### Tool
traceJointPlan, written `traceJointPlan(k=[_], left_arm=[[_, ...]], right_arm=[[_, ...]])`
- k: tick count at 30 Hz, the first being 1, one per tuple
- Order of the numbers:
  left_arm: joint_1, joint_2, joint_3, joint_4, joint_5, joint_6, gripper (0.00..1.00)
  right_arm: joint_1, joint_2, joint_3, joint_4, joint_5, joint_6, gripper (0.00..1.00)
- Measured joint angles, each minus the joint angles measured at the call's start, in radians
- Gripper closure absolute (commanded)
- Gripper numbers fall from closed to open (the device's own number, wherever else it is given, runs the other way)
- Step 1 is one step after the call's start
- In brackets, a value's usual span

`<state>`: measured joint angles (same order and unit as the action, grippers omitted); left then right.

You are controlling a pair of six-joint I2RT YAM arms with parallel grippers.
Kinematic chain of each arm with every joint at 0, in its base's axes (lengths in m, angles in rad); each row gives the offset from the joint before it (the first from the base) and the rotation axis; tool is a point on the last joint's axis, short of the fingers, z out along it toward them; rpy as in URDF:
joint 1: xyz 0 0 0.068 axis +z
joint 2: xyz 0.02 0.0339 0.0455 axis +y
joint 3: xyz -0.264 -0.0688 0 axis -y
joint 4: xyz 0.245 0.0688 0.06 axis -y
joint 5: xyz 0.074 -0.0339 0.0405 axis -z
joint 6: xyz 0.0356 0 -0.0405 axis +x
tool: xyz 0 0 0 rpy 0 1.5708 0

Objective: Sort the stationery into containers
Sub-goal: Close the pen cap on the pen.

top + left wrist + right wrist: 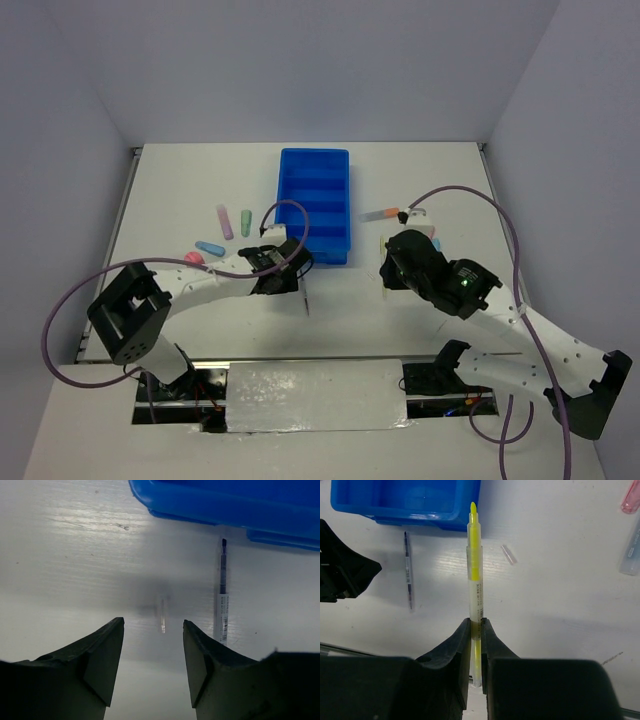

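Right pincer (475,625): clamped on the yellow pen (475,565), shut to the width of its barrel, gripping the lower part.
Yellow pen: held straight out ahead of the right pincer, tip towards the blue tray (405,500) and overlapping its near corner in the right wrist view; lifted clear of the worktop (450,180).
Left pincer (152,625): spread wide, holding nothing, low over bare worktop just short of the tray's near end.
Grey pen (222,600): flat on the worktop, outside the left pincer's gap, just to the right of it in the left wrist view, far end close to the tray wall.
Blue tray: on the worktop between the two arms, long side running away from them, split by cross walls into four compartments.
Pink marker (225,222) and green marker (246,221): side by side on the worktop, left of the tray.
Blue marker (209,247) and second pink piece (194,258): nearer the left arm, close together.
Orange-grey marker (380,213): on the worktop right of the tray, just beyond the right pincer.
Small clear piece (509,554): on the worktop, beside the yellow pen in the right wrist view.
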<state>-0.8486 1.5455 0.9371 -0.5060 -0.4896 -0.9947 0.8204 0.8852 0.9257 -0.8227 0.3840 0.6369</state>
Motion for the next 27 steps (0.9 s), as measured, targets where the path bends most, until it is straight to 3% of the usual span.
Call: traceJointPlan(k=[21,27], left_arm=[[0.026,0.062,-0.041,0.079,0.061,0.020,0.52],[0.026,0.076,-0.049,0.109,0.065,0.023,0.64]], right_arm=[[0.000,0.012,-0.023,0.007,0.000,-0.011,1.00],[0.000,0.012,-0.025,0.007,0.000,-0.011,1.00]])
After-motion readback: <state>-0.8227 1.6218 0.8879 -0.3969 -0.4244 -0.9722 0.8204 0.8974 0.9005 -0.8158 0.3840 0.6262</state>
